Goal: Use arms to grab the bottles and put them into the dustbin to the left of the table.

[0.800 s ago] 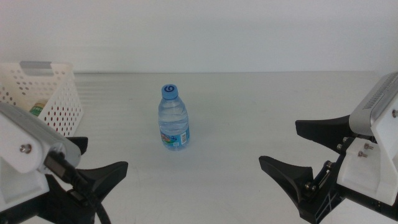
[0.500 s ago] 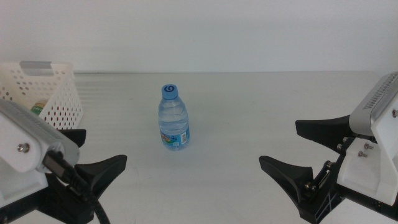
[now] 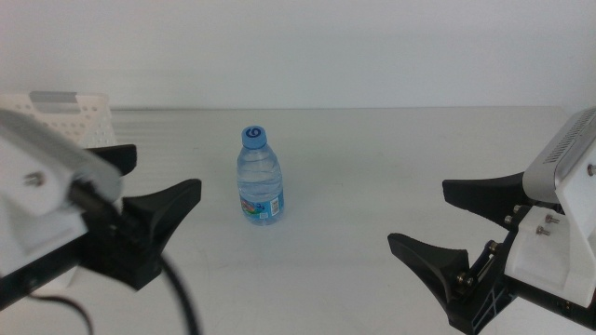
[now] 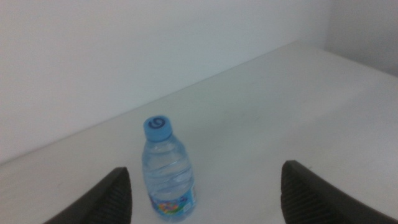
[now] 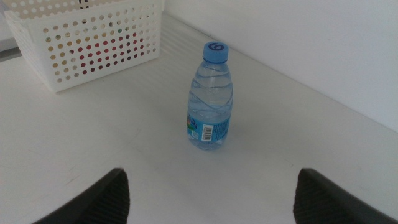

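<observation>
I see the small clear plastic water bottle with a blue cap and blue label [image 3: 260,177] standing upright near the middle of the plain off-white surface [image 3: 391,158], untouched by either arm. My left gripper [image 3: 154,181] sits at the near left, its dark jaws spread wide and holding nothing, pointed toward the bottle but apart from it. My right gripper [image 3: 447,219] is at the near right, well apart from the bottle, jaws also wide open and empty. The white perforated plastic basket [image 5: 87,37] stands at the far left of the surface, mostly hidden behind the left arm in the middle view; through its holes I make out something red inside.
</observation>
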